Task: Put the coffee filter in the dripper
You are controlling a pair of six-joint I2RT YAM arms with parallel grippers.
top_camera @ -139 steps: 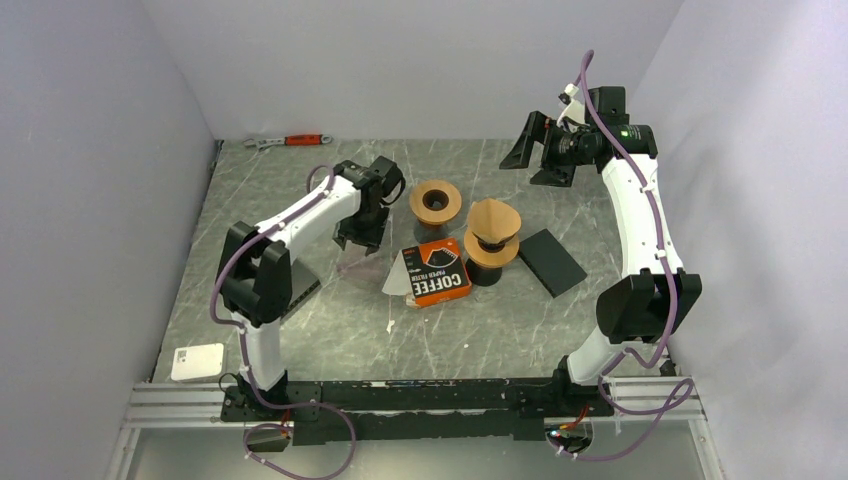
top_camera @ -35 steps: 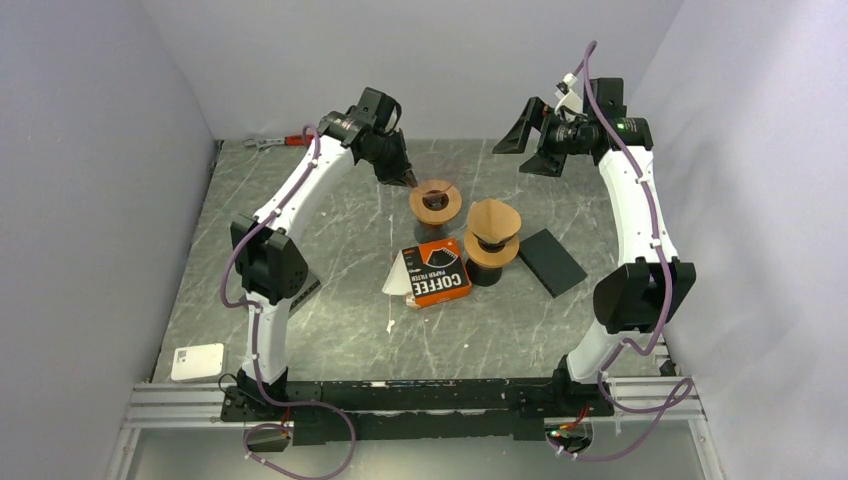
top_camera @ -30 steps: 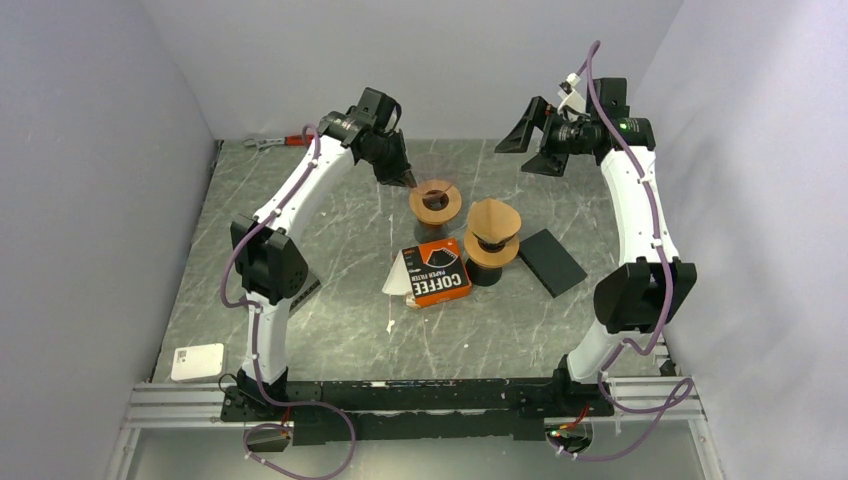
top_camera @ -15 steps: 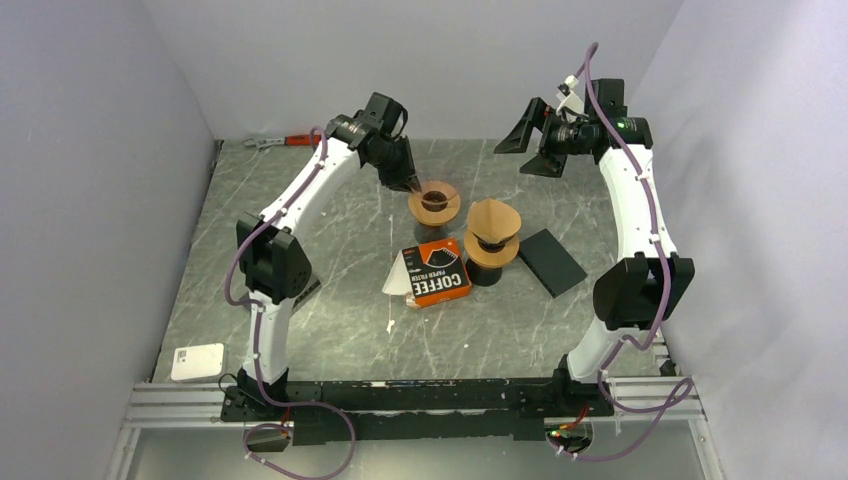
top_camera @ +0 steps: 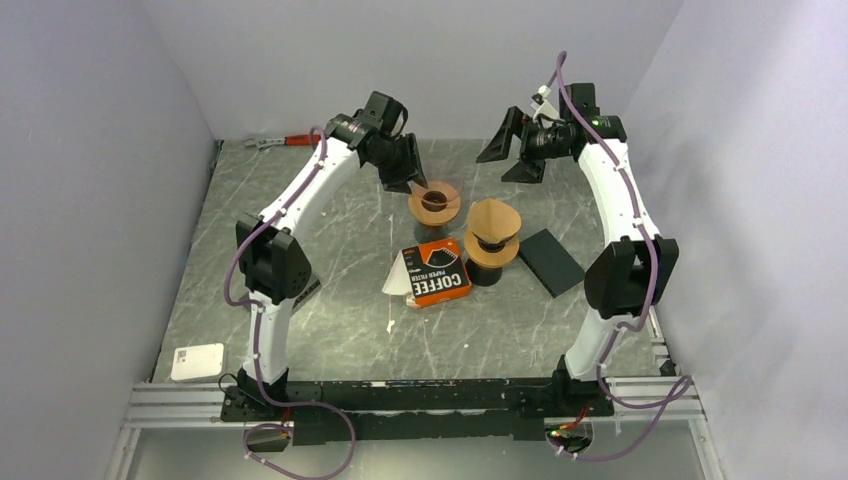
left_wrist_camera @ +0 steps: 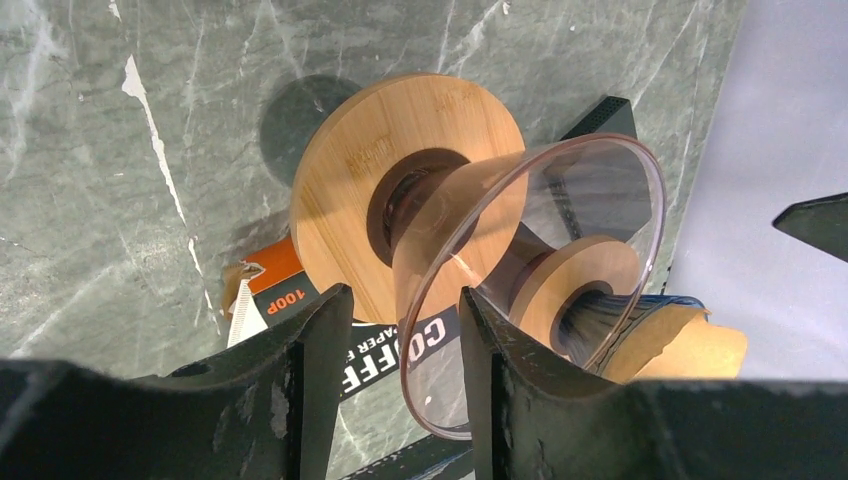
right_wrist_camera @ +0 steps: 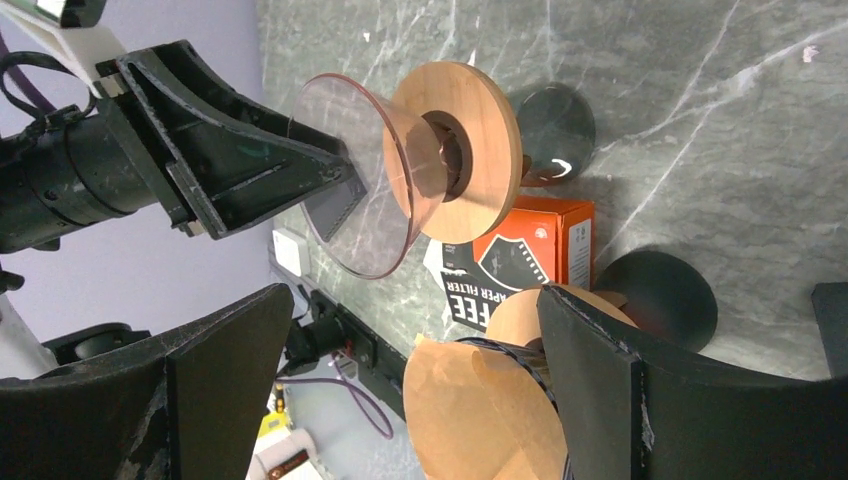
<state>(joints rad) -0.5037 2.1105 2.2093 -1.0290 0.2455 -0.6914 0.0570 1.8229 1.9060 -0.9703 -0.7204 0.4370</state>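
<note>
Left wrist view: left fingers [left_wrist_camera: 300,385] partly spread, astride the glass rim of the dripper [left_wrist_camera: 560,220], not clamped on it. Seated in wooden collar [left_wrist_camera: 340,170] near the worktop's far edge, mid-width. No coffee filter [top_camera: 492,216] inside yet: brown, resting on the neighbouring stand [top_camera: 490,264] just right of it. Right fingers [right_wrist_camera: 220,380] spread wide, holding nothing. Likely trouble: snagging the rim on pull-back, tipping or unseating the cone. Also crumpling the thin paper at pickup, or bumping the filter box [top_camera: 437,272].
</note>
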